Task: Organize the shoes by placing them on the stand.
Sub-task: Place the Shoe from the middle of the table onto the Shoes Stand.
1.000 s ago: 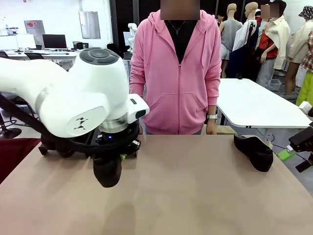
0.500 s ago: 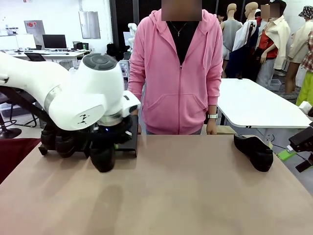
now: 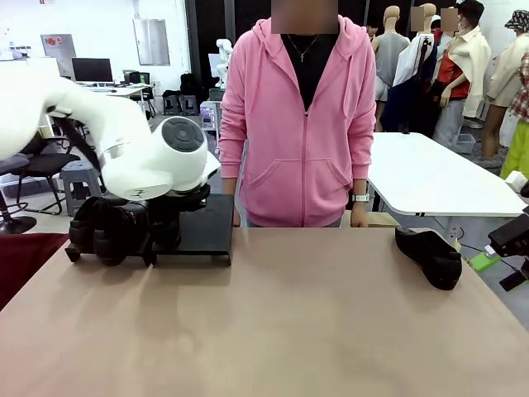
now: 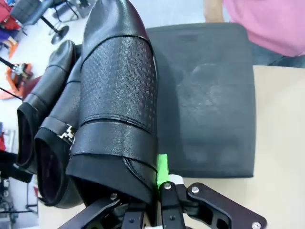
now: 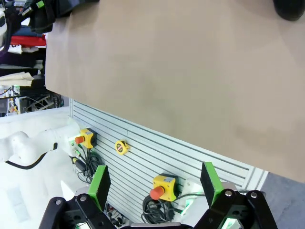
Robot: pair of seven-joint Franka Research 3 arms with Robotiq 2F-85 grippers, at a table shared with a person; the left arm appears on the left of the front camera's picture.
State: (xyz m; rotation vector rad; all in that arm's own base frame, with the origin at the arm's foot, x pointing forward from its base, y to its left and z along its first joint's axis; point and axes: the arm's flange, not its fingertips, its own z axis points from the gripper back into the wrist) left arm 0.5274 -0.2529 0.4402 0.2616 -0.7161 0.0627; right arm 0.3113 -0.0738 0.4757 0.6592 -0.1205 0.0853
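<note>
left gripper [image 4: 151,185] pinched shoe [image 4: 116,95] by heel rim over stand [image 4: 205,109] | right gripper [image 5: 155,183] spread | needed level set-down beside other shoes [image 4: 44,119]

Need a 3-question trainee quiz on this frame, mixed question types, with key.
1. True or false: the left claw is shut on a textured shoe.
2. The lone shoe on the table lies toward the robot's: A left, B right, C middle.
3. Fill in: the right claw is ___.
Key: 1 true; 2 B; 3 open.
</note>
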